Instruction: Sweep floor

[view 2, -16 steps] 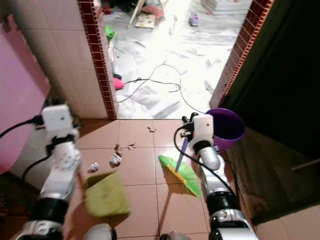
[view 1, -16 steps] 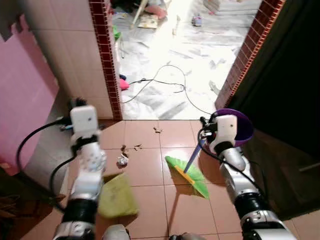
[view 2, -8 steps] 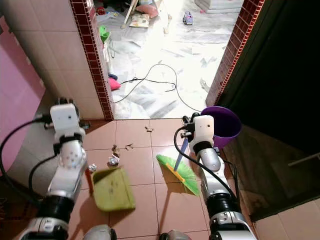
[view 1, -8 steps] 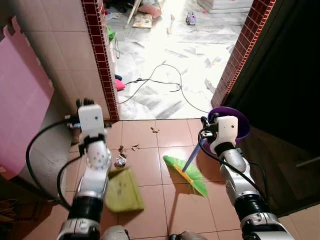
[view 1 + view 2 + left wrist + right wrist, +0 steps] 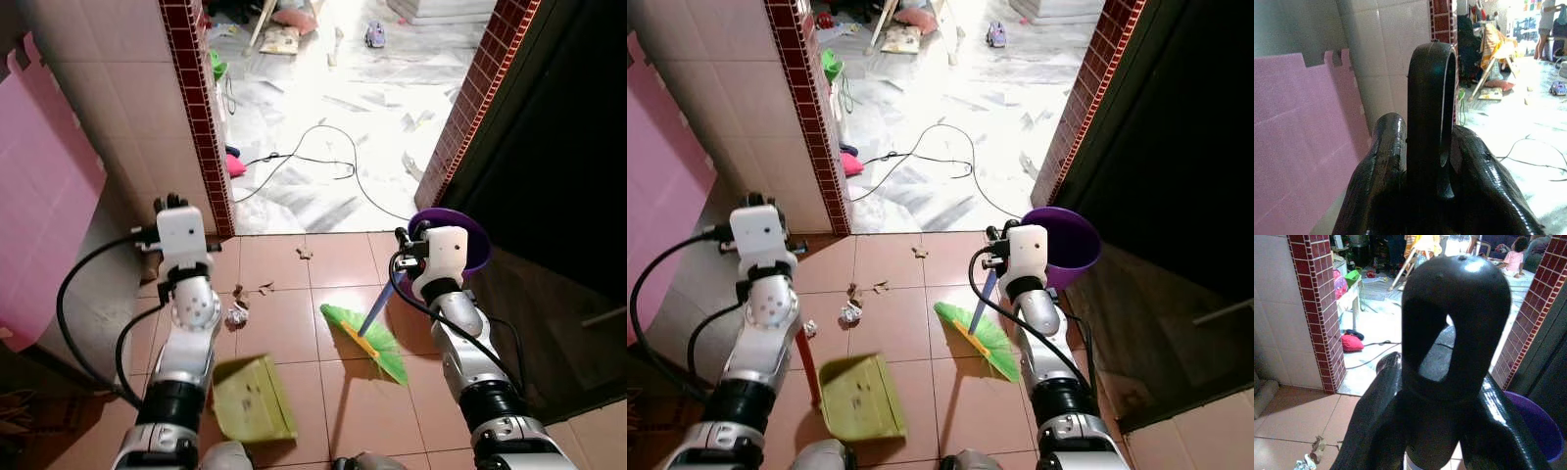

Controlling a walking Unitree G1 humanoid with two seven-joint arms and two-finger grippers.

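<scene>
My left gripper is shut on the black loop end of the dustpan's handle. Its red shaft runs down to the green dustpan, which rests low on the terracotta tiles beside my left arm. My right gripper is shut on the top of the broom's blue handle. The green broom head, with a yellow band, rests on the tiles in the middle. A crumpled paper ball and small scraps lie between the pan and the doorway, and another scrap lies nearer the threshold.
A purple bucket stands at the right, behind my right arm, against a dark door. A red brick pillar and a pink foam board close in the left side. Black cable and clutter lie on the marble floor beyond the doorway.
The dustpan has swung nearer to me and a little to the right with my left arm. The broom head has stayed in the same spot.
</scene>
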